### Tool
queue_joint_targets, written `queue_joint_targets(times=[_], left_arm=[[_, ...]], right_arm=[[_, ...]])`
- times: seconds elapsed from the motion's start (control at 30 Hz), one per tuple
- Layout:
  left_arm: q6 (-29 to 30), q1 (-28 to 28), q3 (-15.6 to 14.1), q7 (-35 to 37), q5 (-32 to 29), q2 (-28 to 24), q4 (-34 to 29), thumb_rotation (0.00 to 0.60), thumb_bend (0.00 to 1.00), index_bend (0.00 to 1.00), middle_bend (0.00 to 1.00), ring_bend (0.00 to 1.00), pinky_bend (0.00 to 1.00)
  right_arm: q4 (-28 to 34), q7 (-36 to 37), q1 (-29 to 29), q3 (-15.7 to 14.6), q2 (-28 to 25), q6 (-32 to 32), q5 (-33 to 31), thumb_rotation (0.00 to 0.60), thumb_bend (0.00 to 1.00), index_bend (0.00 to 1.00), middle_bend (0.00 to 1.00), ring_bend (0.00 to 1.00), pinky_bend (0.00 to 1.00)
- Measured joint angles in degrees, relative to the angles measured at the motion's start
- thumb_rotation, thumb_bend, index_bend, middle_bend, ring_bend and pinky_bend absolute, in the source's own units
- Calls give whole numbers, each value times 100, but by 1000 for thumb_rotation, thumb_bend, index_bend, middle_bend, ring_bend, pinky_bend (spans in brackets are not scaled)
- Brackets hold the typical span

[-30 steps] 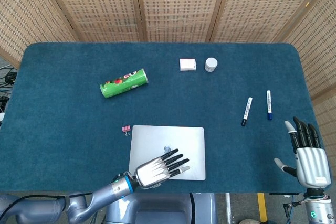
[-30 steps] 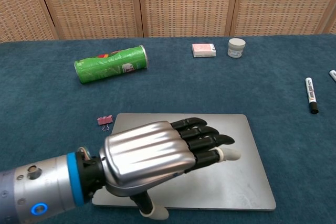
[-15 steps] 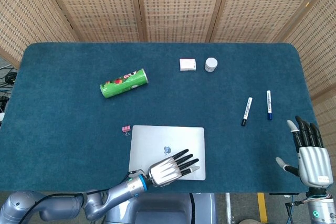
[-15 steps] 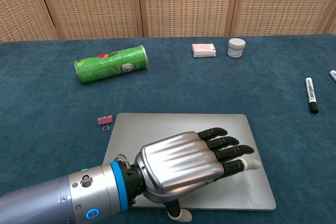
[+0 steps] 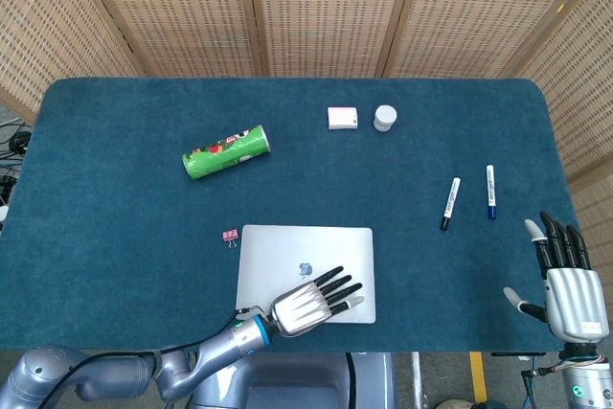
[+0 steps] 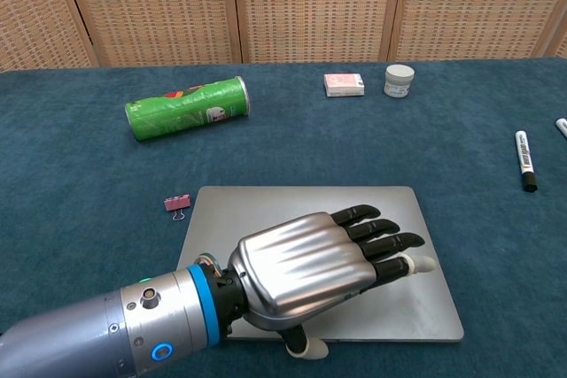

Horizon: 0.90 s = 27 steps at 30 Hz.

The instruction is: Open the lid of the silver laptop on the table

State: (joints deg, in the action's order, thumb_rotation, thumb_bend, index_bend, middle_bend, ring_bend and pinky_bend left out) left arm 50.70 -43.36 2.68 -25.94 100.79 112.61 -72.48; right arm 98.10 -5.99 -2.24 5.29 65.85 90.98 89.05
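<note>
Left hand (image 5: 311, 303) has slid right along the silver laptop (image 5: 287, 254) front edge, fingers (image 6: 383, 241) spread flat, gripping nothing (lid shut). Risk: thumb misses the lip and shoves the laptop across the counter (image 5: 115, 189).

Closed silver laptop (image 5: 305, 256), flat on table (image 5: 115, 198)

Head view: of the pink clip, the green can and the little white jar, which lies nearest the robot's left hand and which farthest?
From the left hand:
1. Pink clip, just off the laptop's far-left corner.
2. Green can, lying farther back on the left.
3. White jar, far back, to the right.
</note>
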Motion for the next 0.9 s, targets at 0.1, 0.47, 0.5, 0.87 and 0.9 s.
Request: queue_joint_targets(times=[0.1, 0.47, 0.5, 0.87, 0.9], left_arm=[[41, -17, -20, -47, -28, -23, -12, 600, 250, 0, 0, 0, 0], [155, -74, -38, -206, -159, -41, -11, 600, 335, 0, 0, 0, 0], [168, -78, -36, -226, -158, -40, -2, 600, 356, 0, 0, 0, 0], [475, -172, 293, -861, -197, -71, 47, 600, 418, 0, 0, 0, 0], [485, -191, 334, -880, -220, -96, 18, 600, 419, 0, 0, 0, 0]], right_arm=[[1, 0, 2, -6, -2, 2, 6, 600, 0, 0, 0, 0, 0], [4, 14, 2, -7, -5, 5, 3, 600, 0, 0, 0, 0, 0], [4, 19, 2, -6, -5, 5, 2, 600, 0, 0, 0, 0, 0], [-1, 17, -9, -39, 0, -36, 30, 600, 0, 0, 0, 0, 0], [-1, 13, -16, -47, 0, -55, 36, 600, 0, 0, 0, 0, 0]])
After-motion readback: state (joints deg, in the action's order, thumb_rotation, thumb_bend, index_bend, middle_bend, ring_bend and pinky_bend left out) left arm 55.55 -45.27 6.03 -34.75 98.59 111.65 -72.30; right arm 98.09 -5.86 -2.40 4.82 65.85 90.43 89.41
